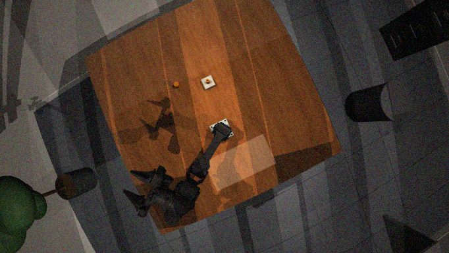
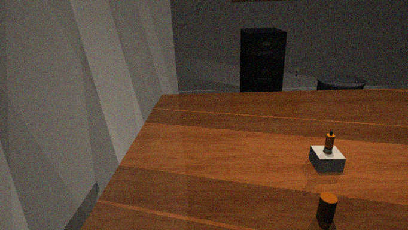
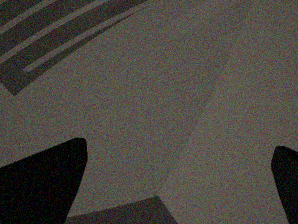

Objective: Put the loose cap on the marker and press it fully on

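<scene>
The marker point(image 1: 207, 81) point(image 2: 329, 141) stands upright, orange with a dark tip on top, in the holder block point(image 1: 209, 86) point(image 2: 331, 165), which has a white top. The cap point(image 1: 176, 84) point(image 2: 326, 209), an orange cylinder, stands upright on the table point(image 1: 280, 82) point(image 2: 209, 150), apart from the block, on its left in the top view and in front of it in the exterior view. My gripper point(image 1: 127, 181) point(image 3: 183, 154) is open with nothing between its fingers. It is at the lower left in the top view, far from the cap and the marker, and outside the exterior view.
The arm's white base plate point(image 1: 226, 122) is bolted to the table below the block in the top view. The arm reaches from there to the table's lower left edge. A potted plant point(image 1: 20, 207), a dark bin point(image 1: 367, 103) and a dark cabinet point(image 2: 262, 63) stand off the table.
</scene>
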`<state>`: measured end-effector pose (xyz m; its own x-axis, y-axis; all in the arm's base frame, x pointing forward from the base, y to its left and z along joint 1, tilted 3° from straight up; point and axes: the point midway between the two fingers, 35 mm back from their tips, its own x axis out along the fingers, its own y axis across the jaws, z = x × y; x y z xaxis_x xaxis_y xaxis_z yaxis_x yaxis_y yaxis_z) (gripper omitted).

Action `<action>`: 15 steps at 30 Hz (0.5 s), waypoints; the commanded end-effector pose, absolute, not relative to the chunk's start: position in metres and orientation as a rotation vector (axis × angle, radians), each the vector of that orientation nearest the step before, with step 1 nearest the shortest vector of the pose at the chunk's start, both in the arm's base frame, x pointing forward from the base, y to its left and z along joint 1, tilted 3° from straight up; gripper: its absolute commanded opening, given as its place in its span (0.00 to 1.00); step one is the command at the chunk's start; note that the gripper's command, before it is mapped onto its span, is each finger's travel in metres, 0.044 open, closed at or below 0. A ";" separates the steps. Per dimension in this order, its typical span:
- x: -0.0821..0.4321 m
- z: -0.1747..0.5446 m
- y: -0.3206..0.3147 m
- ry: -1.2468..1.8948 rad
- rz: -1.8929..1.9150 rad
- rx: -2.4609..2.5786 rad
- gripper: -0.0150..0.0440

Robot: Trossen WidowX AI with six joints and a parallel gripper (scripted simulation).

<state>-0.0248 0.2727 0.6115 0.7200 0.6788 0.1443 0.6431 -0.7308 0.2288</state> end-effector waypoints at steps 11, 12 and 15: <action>0.006 0.659 0.203 1.469 0.317 3.174 0.69; 0.012 0.664 0.192 1.534 0.308 3.229 0.69; 0.038 0.680 0.153 1.755 0.266 3.406 0.69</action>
<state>0.0053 0.1980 0.6635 0.6297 0.7007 0.3354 0.7763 -0.5521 -0.3042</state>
